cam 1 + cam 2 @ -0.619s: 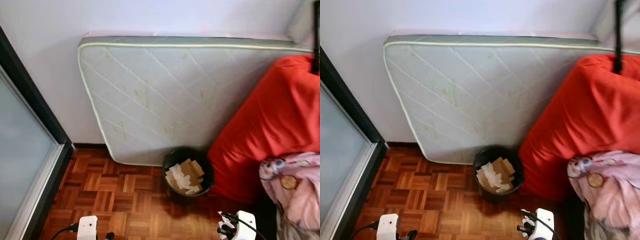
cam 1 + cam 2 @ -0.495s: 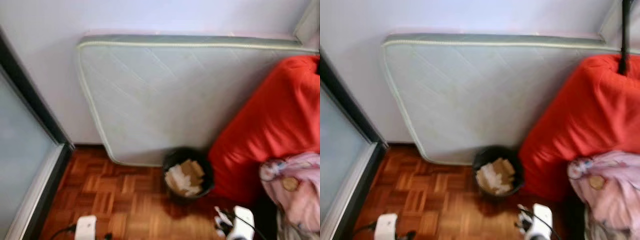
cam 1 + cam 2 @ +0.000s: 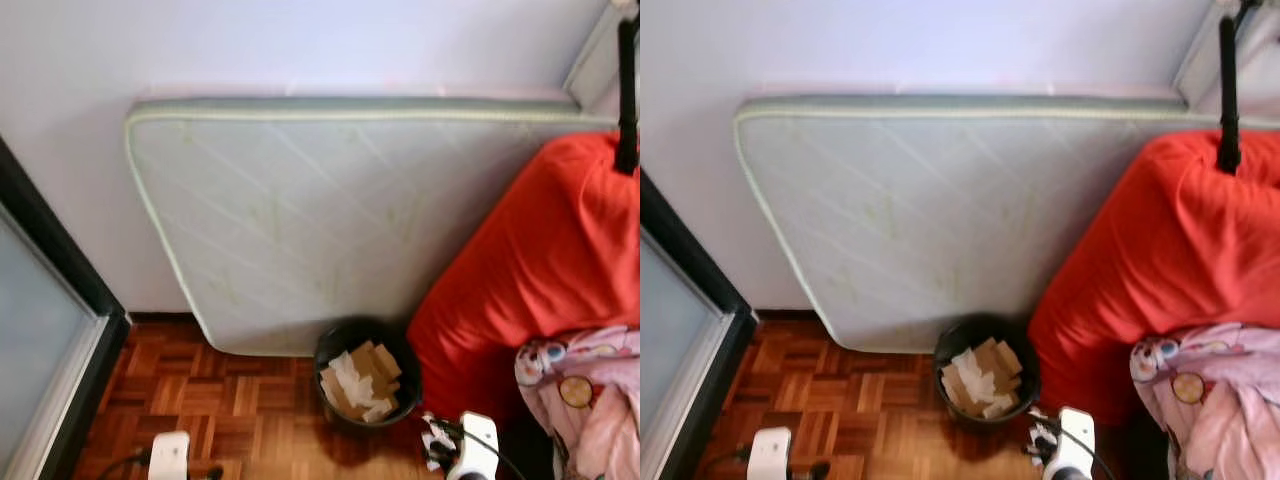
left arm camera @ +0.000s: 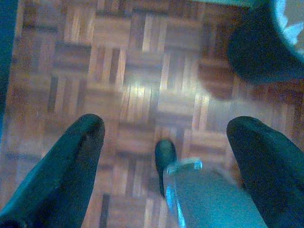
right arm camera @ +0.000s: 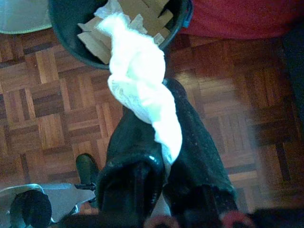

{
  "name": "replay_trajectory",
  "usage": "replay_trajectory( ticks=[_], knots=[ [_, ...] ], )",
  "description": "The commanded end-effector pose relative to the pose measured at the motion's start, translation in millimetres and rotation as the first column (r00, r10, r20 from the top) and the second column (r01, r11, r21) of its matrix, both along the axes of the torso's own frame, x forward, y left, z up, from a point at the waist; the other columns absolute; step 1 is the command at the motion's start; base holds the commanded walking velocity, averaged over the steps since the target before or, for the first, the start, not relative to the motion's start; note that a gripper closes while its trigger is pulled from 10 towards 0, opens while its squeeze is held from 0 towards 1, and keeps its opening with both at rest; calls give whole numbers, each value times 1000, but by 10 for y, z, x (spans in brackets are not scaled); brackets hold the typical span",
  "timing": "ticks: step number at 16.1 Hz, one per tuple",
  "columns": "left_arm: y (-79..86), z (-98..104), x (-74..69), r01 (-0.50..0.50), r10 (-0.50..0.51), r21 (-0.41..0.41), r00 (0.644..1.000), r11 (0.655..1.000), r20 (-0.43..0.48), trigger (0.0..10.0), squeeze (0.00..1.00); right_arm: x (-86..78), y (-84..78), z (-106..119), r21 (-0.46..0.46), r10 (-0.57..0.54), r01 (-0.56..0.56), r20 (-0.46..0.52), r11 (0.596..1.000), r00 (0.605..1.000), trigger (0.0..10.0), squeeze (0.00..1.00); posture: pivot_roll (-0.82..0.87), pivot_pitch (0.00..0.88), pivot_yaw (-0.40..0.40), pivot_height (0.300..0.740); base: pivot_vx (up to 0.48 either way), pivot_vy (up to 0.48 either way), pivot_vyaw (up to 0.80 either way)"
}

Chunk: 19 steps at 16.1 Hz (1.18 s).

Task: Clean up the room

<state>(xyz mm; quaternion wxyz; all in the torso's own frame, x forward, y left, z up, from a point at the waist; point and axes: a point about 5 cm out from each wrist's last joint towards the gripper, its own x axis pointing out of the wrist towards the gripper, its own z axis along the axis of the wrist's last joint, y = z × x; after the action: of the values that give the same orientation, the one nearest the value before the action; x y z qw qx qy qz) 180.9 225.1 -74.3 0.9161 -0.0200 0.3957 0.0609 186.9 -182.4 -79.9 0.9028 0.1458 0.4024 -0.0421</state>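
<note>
A black bin (image 3: 368, 382) holding cardboard pieces and white paper stands on the parquet floor at the foot of the mattress. My right gripper (image 5: 156, 102) is shut on a crumpled white tissue (image 5: 137, 80), low over the floor just short of the bin's rim (image 5: 71, 28). In the left eye view the right gripper (image 3: 437, 450) sits right of and below the bin. My left gripper (image 4: 164, 137) is open, its black fingers (image 4: 71, 156) spread wide over bare parquet, with the bin (image 4: 266, 52) off to one side.
A white quilted mattress (image 3: 320, 210) leans on the wall. A red beanbag (image 3: 540, 270) rises right of the bin, with pink patterned cloth (image 3: 585, 390) over its lower part. A black-framed glass door (image 3: 50, 330) lines the left. A black pole (image 3: 627, 90) stands at the upper right.
The whole picture has shifted down and left, so the camera has moved. The bin now lies slightly nearer my right gripper, which still holds the tissue.
</note>
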Motion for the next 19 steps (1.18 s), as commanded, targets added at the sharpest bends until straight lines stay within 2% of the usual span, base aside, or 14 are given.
replay_trajectory(
  ticks=[1,12,16,18,19],
  knots=[
    [-59,-38,-44,1,-1,-16,1000,1000,-21,10000,0,-62,-120,-16,-24,-24,24,-19,999,1000,10000,0,-86,81,-35,740,274,0,0],
    [-57,-41,-52,-1,0,-15,1000,1000,-23,10000,0,-54,-107,-12,-26,-16,16,-11,1000,1000,10000,0,-86,81,-35,740,269,0,0],
    [-58,-25,-23,7,-8,-14,1000,1000,-10,10000,0,61,-39,44,-15,31,-31,37,999,999,10000,0,-84,83,-38,740,264,0,0],
    [-63,11,43,6,-6,-7,1000,1000,22,10000,0,153,11,95,-28,70,-68,81,997,994,10000,0,-82,85,-41,740,0,0,0],
    [-77,73,152,2,-1,-11,997,1000,73,10000,0,233,84,145,-18,122,-121,126,993,984,10000,0,-80,88,-43,740,0,0,0]
  ],
)
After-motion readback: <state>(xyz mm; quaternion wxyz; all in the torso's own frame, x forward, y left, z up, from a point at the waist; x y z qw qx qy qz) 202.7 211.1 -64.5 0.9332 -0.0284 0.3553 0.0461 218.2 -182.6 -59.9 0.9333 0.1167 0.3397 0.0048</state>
